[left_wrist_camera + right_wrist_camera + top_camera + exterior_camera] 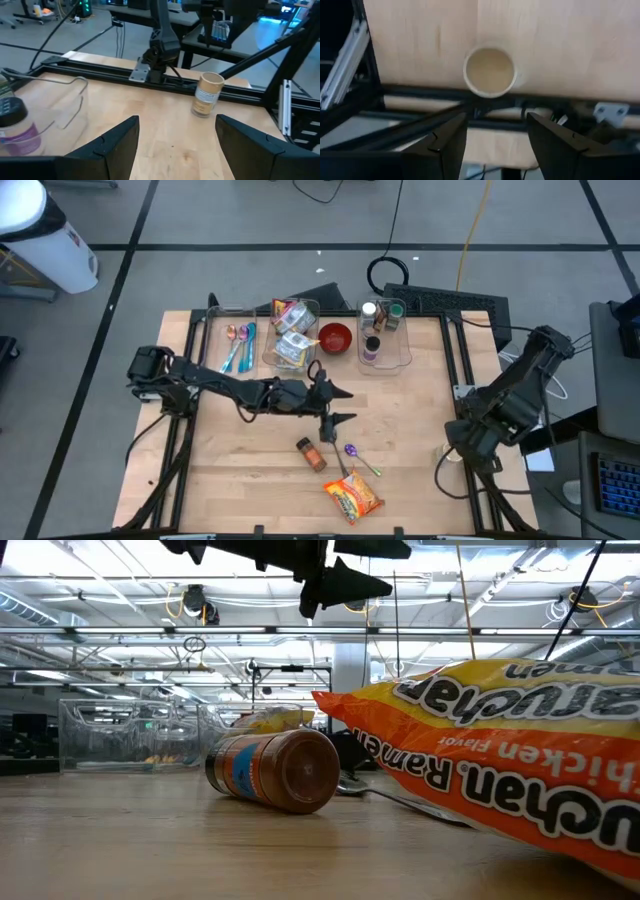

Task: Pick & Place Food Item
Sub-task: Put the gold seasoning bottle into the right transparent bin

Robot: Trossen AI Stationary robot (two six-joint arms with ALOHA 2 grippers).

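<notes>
The left gripper point(338, 406) hovers mid-table, fingers spread and empty, behind the spice jar point(311, 454) and ramen packet point(353, 497). The right gripper point(496, 131) moves, fingers parted, over a labelled spice jar.

We see a pale wooden desk point(230, 470) with a clear bin point(213, 330) at its far left holding pink and blue spoons point(238, 345). A red bowl point(335, 338) stands at the far edge, near the middle. A purple spoon point(351, 450) lies nearer the front, and a labelled spice jar stands upright at the right edge. Beyond the desk on the grey floor, we see a black keyboard point(450, 302), a coiled cable point(390, 272) and, far left, a white cylinder point(45, 235).
</notes>
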